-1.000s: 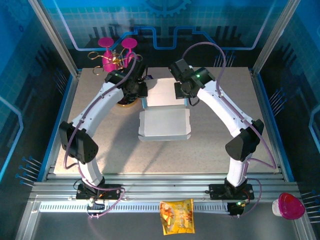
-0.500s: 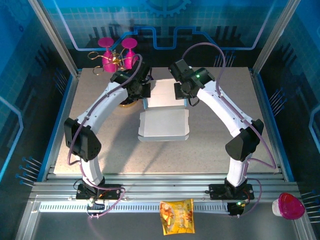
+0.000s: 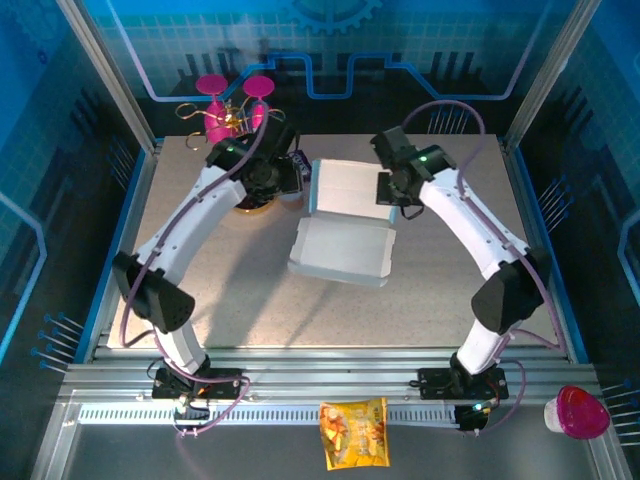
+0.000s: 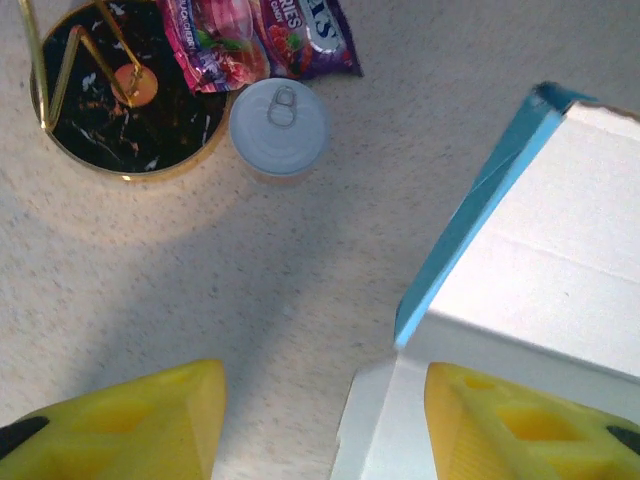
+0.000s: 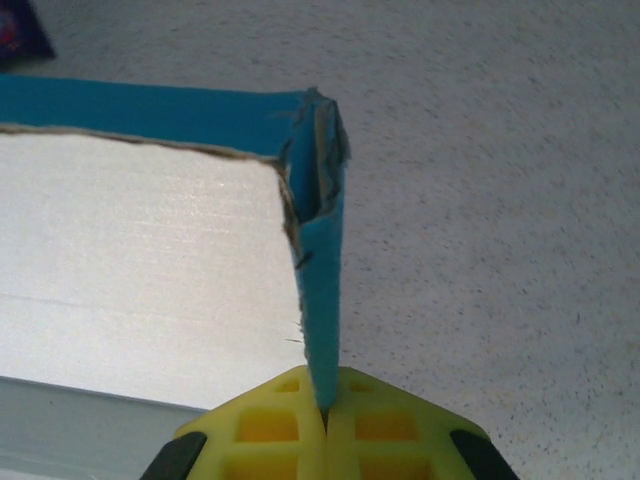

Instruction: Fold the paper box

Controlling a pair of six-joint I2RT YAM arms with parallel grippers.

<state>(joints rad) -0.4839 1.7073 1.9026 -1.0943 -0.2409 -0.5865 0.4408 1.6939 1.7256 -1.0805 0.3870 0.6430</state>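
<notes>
From above, the paper box [image 3: 345, 225] lies half-open at the centre of the desk [image 3: 330, 320]. Left wrist: left jaws open and empty, box at 3 o'clock, a can [image 4: 279, 127] at 11. Right wrist: right jaws clamped on the box's blue wall at 6 o'clock.

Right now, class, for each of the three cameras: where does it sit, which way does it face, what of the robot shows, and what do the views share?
Top external: above and behind the arms, facing down at the table; both arms whole, bases nearest.
Left wrist: on the left arm, facing down at a can; left hand open at the bottom.
Right wrist: facing down; right hand shut on the paper box wall.
Shared: the box shows in all three.
</notes>
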